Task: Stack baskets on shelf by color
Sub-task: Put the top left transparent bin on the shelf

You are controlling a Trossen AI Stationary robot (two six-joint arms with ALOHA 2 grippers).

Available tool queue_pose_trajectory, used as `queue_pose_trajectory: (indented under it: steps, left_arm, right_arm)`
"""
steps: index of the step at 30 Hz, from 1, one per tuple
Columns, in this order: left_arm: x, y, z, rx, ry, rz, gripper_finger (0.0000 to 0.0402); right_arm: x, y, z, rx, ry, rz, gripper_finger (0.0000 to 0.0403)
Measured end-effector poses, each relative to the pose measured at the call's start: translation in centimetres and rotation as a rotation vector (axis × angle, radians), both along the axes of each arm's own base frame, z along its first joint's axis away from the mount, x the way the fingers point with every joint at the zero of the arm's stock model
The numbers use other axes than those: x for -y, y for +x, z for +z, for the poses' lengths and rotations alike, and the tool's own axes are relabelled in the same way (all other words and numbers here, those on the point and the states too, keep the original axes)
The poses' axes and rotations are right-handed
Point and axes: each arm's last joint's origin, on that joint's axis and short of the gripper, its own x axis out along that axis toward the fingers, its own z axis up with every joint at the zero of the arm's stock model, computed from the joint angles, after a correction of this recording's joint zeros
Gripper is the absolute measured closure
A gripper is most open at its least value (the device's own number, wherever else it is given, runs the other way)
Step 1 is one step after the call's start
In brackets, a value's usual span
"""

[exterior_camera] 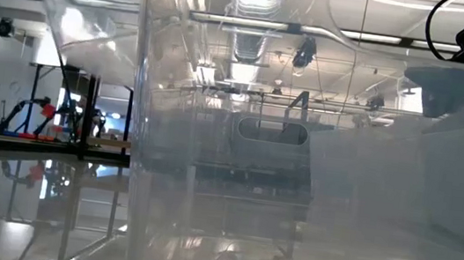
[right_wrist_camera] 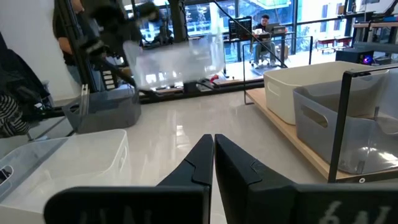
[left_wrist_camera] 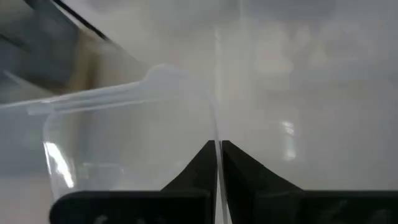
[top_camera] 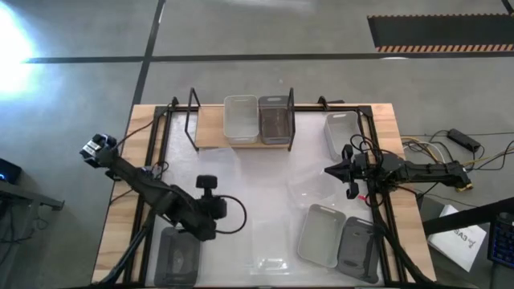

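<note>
High view looked straight down on whole counter (top_camera: 120, 201), both arms, shelf (top_camera: 210, 128) at far edge. Low view sat at counter height, facing level into room, lens nearly against translucent basket (exterior_camera: 209, 172). Left wrist view faced past left claw (left_wrist_camera: 219, 152), very near clear basket wall (left_wrist_camera: 124, 137). Right wrist view faced across counter past right claw (right_wrist_camera: 213, 146), sharing shelf (right_wrist_camera: 292, 134) and its baskets (right_wrist_camera: 348, 124) with high view.

Dark arms (top_camera: 173, 205), seemingly black cabling.
</note>
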Motion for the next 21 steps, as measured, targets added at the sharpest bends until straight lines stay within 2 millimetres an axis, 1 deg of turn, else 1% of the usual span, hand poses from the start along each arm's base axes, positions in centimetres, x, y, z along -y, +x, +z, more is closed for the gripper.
queue_pose_trajectory:
  steps: [2,4,7,11,14,18,21]
  left_arm:
    - [-0.7,0.3,1.0,0.017,0.069,-0.003,0.0401]
    - [-1.9,0.9,1.6,0.017,0.135,0.005,0.0401]
    - [-4.5,2.0,2.2,-0.008,0.212,0.030,0.0401]
    - [-9.6,3.0,2.4,-0.069,0.276,0.115,0.0401]
    - [-13.6,2.9,2.6,-0.131,0.290,0.177,0.0401]
    - [-18.7,2.2,3.0,-0.185,0.221,0.226,0.0401]
    - [-21.7,1.6,2.9,-0.211,0.147,0.229,0.0401]
  right_arm:
    - [0.0,0.0,0.0,-0.001,0.000,0.000,0.0394]
    - [0.0,0.0,0.0,0.000,0.000,0.000,0.0394]
    - [0.0,0.0,0.0,0.000,0.000,0.000,0.0394]
    - [0.0,0.0,0.0,-0.001,0.000,0.000,0.0394]
    - [0.0,0.0,0.0,-0.001,0.000,0.000,0.0394]
    - [0.0,0.0,0.0,-0.001,0.000,0.000,0.0394]
    - [0.0,0.0,0.0,-0.001,0.000,0.000,0.0394]
